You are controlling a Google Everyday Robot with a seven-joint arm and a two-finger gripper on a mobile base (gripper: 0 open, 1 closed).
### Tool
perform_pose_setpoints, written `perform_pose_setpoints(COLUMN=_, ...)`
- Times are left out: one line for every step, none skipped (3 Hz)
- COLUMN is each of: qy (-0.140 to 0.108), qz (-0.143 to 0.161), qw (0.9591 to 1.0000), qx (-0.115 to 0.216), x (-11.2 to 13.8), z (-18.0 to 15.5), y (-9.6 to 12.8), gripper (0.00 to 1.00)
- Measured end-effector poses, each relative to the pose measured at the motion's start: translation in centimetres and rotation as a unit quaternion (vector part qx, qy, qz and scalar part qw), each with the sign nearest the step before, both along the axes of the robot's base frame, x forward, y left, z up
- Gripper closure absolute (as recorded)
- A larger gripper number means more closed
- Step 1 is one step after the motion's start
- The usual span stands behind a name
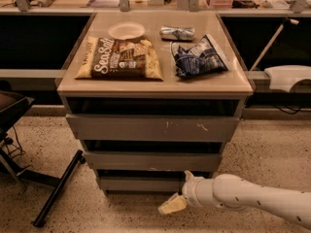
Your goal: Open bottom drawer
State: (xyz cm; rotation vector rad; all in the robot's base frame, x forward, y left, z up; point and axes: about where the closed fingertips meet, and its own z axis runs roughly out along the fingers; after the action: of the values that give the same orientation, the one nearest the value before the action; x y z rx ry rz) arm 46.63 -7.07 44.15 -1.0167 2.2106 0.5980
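While the gripper (pixel 172 204), which is fully open, hangs just below the lower edge of the drawer (pixel 146 184), with open floor (pixel 121 217) beside it, that plain grey front sits lowest in the cabinet (pixel 155 88).

Speckled beige floor (pixel 272 149) under dim, warm light. A tan surface (pixel 160 84) stands in the middle, with a long counter (pixel 73 4) over dark recesses behind it. A black stand leg (pixel 56 191) slants at left. The gripper (pixel 172 204) hangs low over the floor
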Motion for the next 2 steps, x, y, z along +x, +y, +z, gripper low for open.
perform_pose_setpoints(qy=0.011, qz=-0.031, qw=0.9993, qx=-0.016, x=-0.4, z=-1.6, y=-2.0, gripper=0.00)
perform_pose_setpoints(qy=0.001, qz=-0.065, qw=0.9972, qx=-0.038, x=-0.6, z=-2.2, y=-7.4, gripper=0.00)
